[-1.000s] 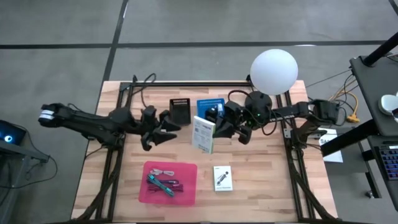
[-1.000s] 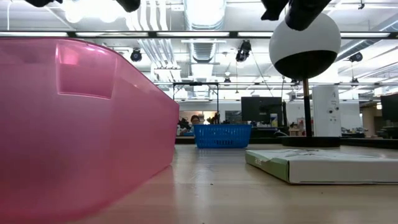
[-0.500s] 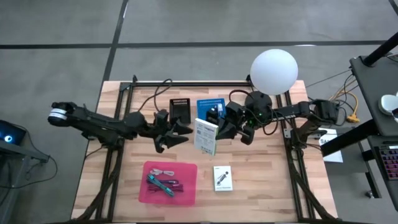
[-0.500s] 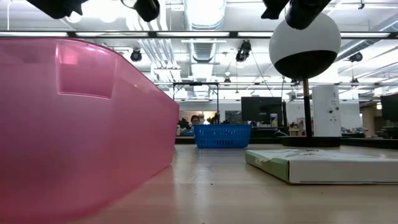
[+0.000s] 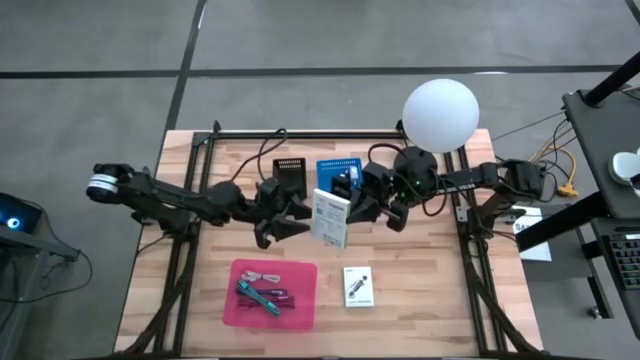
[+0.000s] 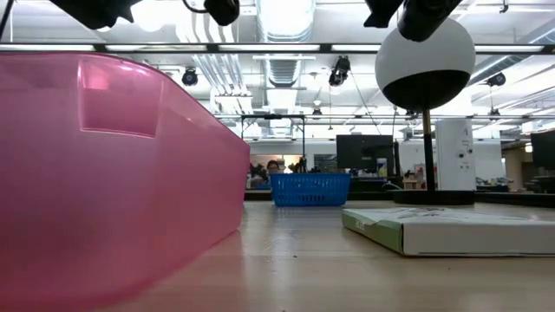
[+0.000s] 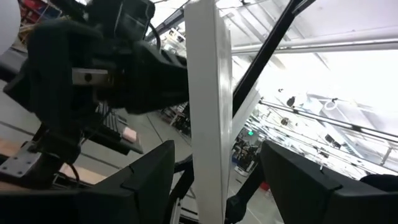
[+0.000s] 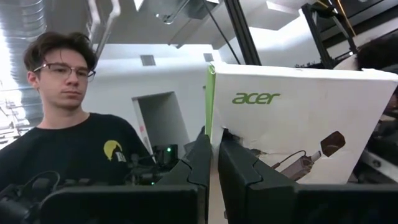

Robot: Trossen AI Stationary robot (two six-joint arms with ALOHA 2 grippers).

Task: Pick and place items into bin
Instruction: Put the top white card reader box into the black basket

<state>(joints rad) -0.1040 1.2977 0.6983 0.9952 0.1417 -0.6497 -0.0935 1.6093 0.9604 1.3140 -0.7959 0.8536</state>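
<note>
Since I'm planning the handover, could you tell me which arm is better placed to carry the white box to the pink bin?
Left, probably: its gripper, jaws open just short of the white box, is nearer the pink bin.

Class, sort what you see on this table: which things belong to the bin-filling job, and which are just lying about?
Job:
pink bin
held white box
flat white box
left gripper
right gripper

Lying about:
blue basket
black basket
white globe lamp
</note>
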